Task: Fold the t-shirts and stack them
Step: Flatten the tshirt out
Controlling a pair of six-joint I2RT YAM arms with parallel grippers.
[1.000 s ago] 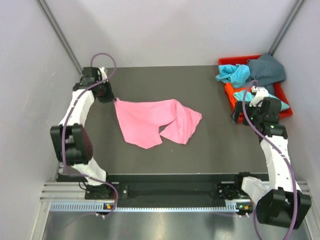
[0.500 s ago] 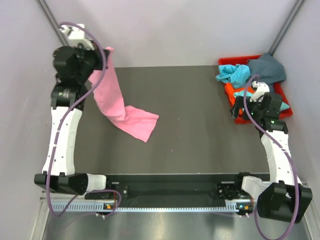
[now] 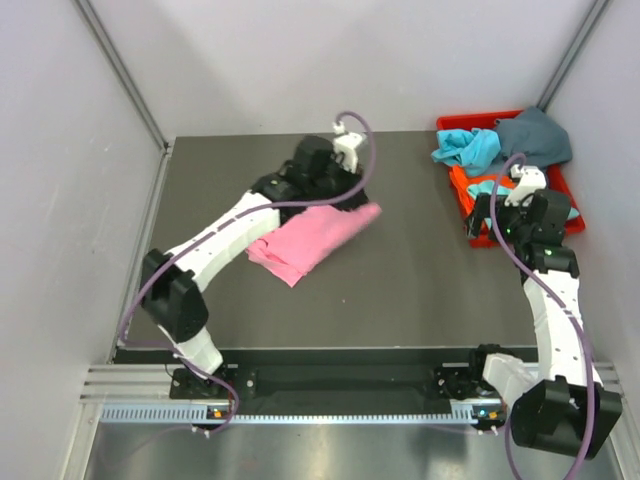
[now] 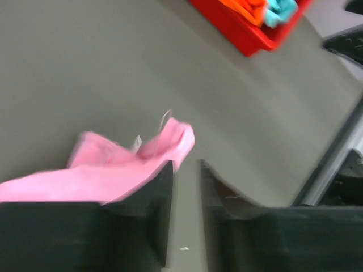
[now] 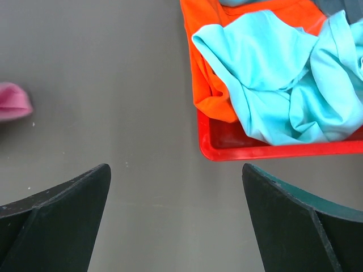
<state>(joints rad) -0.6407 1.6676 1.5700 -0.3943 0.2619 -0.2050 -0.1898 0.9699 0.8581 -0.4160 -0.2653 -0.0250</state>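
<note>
The bright pink t-shirt [image 3: 310, 238] lies bunched on the dark table, left of centre. My left gripper [image 3: 348, 192] hovers at its far right end. In the left wrist view, its jaws [image 4: 186, 170] stand a little apart with bare table between them. The pink cloth [image 4: 113, 170] lies against the outside of the left finger, not between the jaws. My right gripper [image 3: 480, 225] is wide open and empty [image 5: 176, 170] over the table beside the bin. The turquoise [image 5: 272, 73], orange [image 5: 210, 85] and dark teal-grey [image 3: 535, 135] shirts lie in the bin.
The red plastic bin [image 3: 465, 195] stands at the table's far right corner, with shirts spilling over its rim. Its near rim [image 5: 255, 150] is just ahead of my right gripper. Grey walls close in the table on three sides.
My left arm has swung from the far left corner across to the middle of the table's far half. It carried the pink shirt's lifted edge over to the right. The shirt now lies folded over, smaller.
</note>
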